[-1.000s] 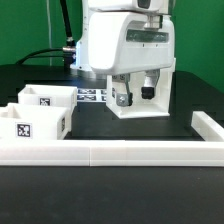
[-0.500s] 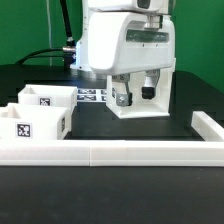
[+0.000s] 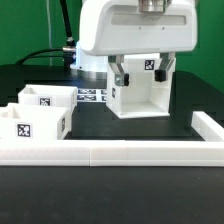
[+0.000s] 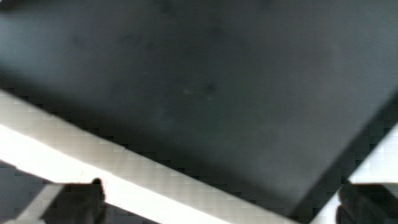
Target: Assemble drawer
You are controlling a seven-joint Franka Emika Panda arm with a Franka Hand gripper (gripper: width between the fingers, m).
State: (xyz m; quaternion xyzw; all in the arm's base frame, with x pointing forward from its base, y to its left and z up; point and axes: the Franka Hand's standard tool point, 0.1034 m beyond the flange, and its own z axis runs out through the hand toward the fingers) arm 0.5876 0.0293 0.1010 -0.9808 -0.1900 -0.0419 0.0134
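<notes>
The white boxy drawer casing (image 3: pixel 140 98) stands on the black table at centre, open side facing the camera, with a tag on its upper wall. Two small white tagged trays (image 3: pixel 33 115) sit one behind the other at the exterior view's left. My gripper (image 3: pixel 141 70) hangs in front of the casing's upper part with a dark finger on either side. In the wrist view the gripper (image 4: pixel 228 208) is open, its fingertips (image 4: pixel 82 202) wide apart. A white edge (image 4: pixel 160 170) runs slantwise between them over the black table. I cannot tell which part that edge belongs to.
A long low white rail (image 3: pixel 110 152) runs along the front and turns back at the exterior view's right (image 3: pixel 208 128). The marker board (image 3: pixel 90 97) lies flat behind the trays. Black cables trail at the back left.
The arm's white hand has risen. It covered the casing's upper half before, and the casing's top and tag now show below it. The casing and trays have not moved.
</notes>
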